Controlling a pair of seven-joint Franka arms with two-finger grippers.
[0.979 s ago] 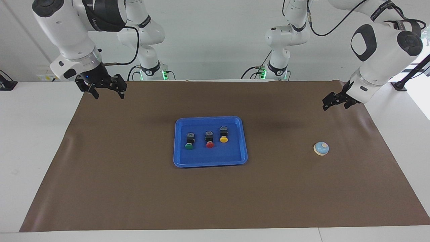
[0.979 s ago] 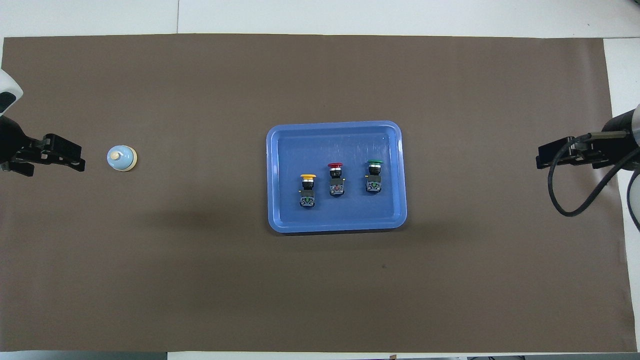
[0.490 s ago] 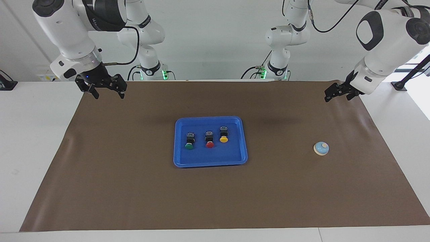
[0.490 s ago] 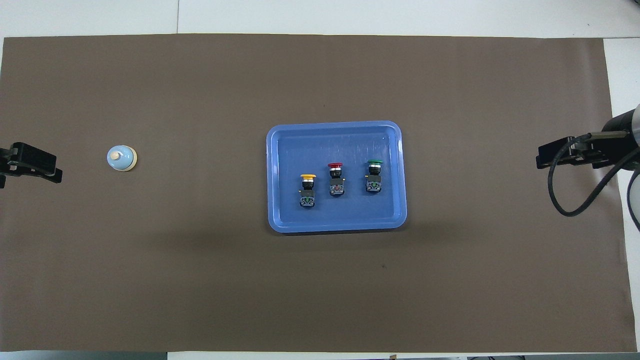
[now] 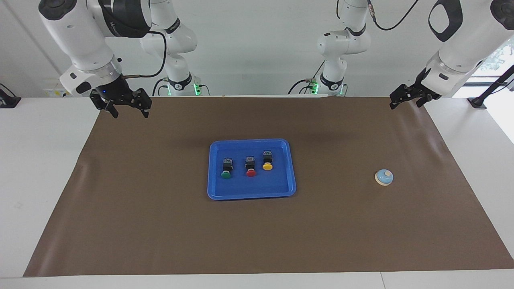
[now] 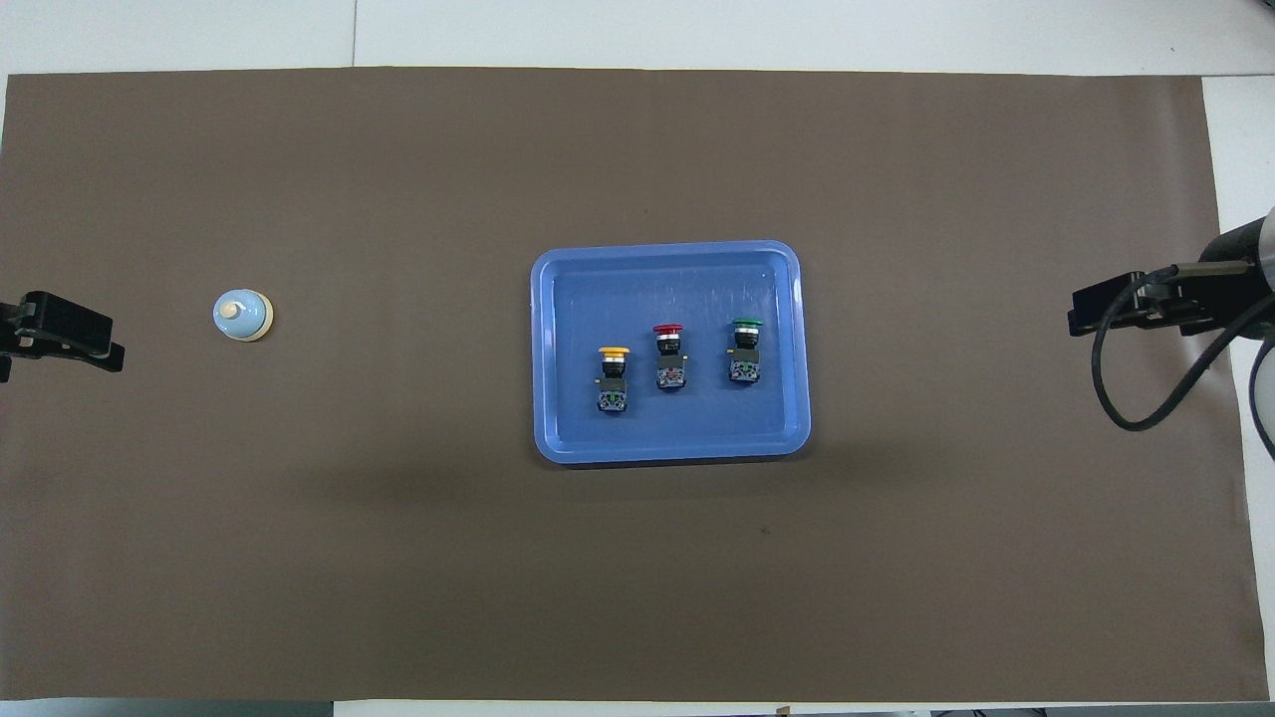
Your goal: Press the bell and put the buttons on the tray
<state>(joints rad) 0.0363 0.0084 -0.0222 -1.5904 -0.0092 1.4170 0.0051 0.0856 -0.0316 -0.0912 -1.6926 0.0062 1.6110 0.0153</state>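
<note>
With the green button (image 5: 226,174), red button (image 5: 251,172) and yellow button (image 5: 267,165) lying in the tray (image 5: 252,193) mid-worktop, the bell (image 5: 384,177) stands untouched-looking toward the left arm's end; both end effectors, left (image 5: 405,98) and right (image 5: 125,109), hang wide and empty, so little seems left.

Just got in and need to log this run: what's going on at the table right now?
Nothing is being handled. The green button, red button and yellow button all sit inside the blue tray. The bell stands alone on the brown mat toward the left arm's end. The left claw and right claw are both open and empty, raised over the mat's two side edges.
</note>
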